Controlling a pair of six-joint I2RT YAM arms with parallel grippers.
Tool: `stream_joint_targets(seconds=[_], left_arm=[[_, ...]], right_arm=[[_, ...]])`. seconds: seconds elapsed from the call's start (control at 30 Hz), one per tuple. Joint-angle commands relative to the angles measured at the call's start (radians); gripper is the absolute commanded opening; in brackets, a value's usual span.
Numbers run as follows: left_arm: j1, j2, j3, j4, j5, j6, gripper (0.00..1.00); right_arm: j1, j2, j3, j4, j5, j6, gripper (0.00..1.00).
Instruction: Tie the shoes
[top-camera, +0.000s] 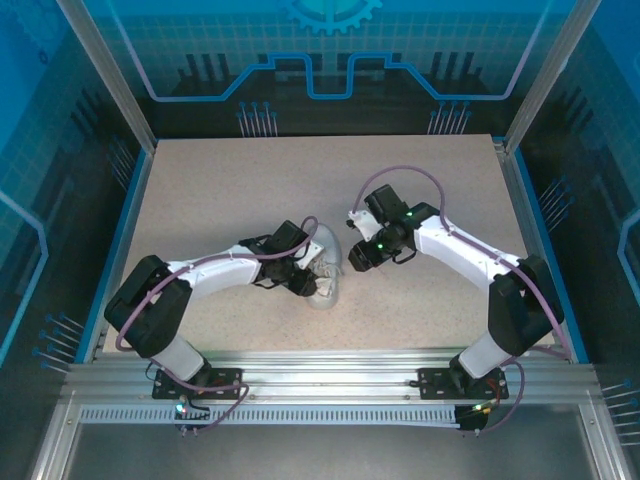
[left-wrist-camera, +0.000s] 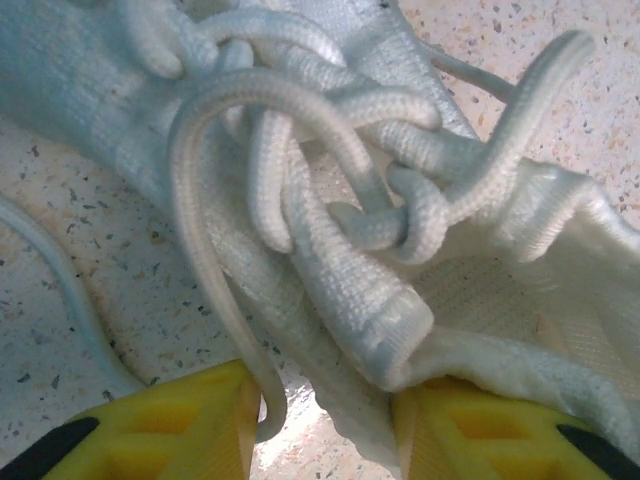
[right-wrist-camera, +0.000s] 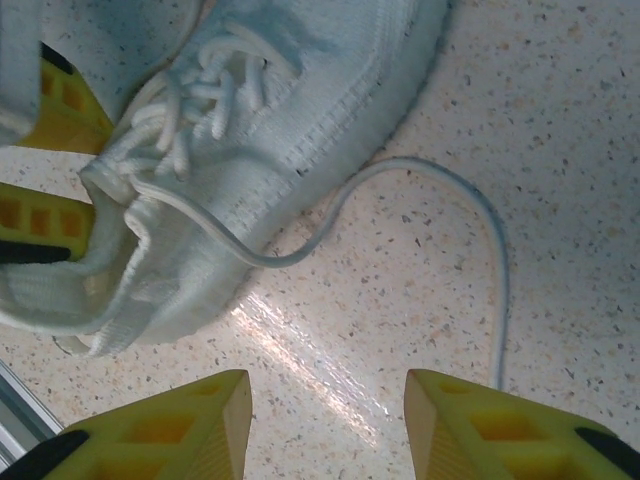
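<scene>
The small all-white knit low-top sneaker (top-camera: 324, 262) with thin white laces (left-wrist-camera: 300, 120) lay mid-table on the speckled beige tabletop (top-camera: 220, 190). Its long axis ran near-to-far, toe away from the bases. The left gripper (left-wrist-camera: 325, 405) stood part-open astride tongue and lace. The right gripper (right-wrist-camera: 328, 400) hung part-open and empty beside the sneaker.

Sneaker (top-camera: 325, 272) on table (top-camera: 220, 190); left fingers (left-wrist-camera: 190, 425) astride its tongue (left-wrist-camera: 370, 310), right fingers (right-wrist-camera: 180, 430) beside, apart.
</scene>
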Motion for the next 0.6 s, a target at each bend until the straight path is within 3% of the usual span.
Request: stream_joint_targets(seconds=[0.0, 0.2, 0.47, 0.57], left_arm=[[-0.015, -0.006, -0.049, 0.144, -0.075, -0.041, 0.27], [-0.015, -0.129, -0.197, 0.257, -0.089, -0.061, 0.00], [0.024, -0.309, -0.325, 0.314, -0.067, -0.068, 0.01], [0.036, -0.322, -0.339, 0.322, -0.022, -0.068, 0.15]], right_arm=[[-0.008, -0.027, -0.033, -0.004, -0.023, 0.021, 0.44], [-0.008, -0.059, -0.086, 0.053, -0.042, 0.070, 0.44], [-0.005, -0.030, -0.058, 0.051, -0.053, 0.076, 0.44], [0.002, -0.025, -0.045, 0.051, -0.055, 0.086, 0.44]])
